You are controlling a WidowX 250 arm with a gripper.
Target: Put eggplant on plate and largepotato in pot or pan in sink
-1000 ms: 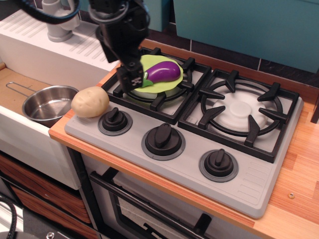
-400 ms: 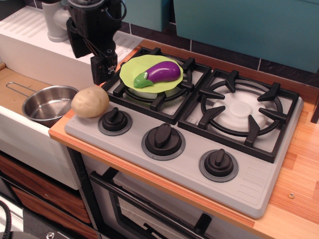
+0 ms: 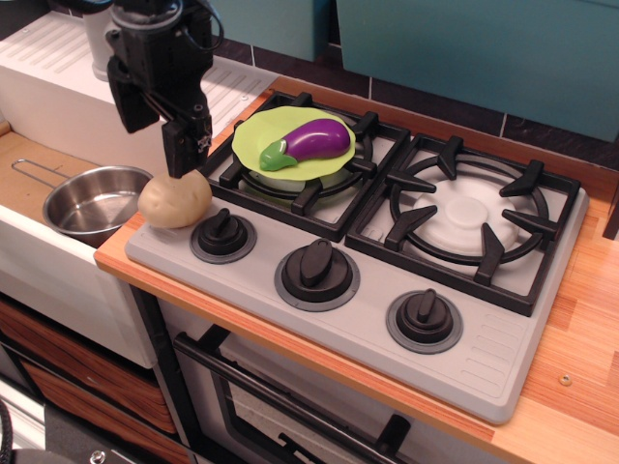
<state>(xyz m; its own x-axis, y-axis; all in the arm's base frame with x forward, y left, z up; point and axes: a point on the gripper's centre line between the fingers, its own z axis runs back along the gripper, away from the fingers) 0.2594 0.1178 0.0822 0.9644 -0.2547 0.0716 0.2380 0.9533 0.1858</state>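
Note:
The purple eggplant (image 3: 314, 140) lies on the lime-green plate (image 3: 250, 130), which rests on the stove's back-left burner. The beige largepotato (image 3: 175, 198) sits on the front-left corner of the stove top, next to the sink. The steel pan (image 3: 92, 203) stands empty in the sink (image 3: 24, 159), just left of the potato. My gripper (image 3: 160, 150) hangs directly above the potato with its jaws apart and empty. Its right fingertip is at or just above the potato's top.
The grey stove (image 3: 387, 290) has two black burner grates and three black knobs along the front. A ribbed white drainboard (image 3: 58, 63) and a grey faucet base (image 3: 97, 43) lie behind the sink. A wooden counter edge (image 3: 580, 387) runs on the right.
My gripper has left the eggplant on the plate and moved left and toward the front. It has come over the potato. The eggplant, potato and pan have not moved.

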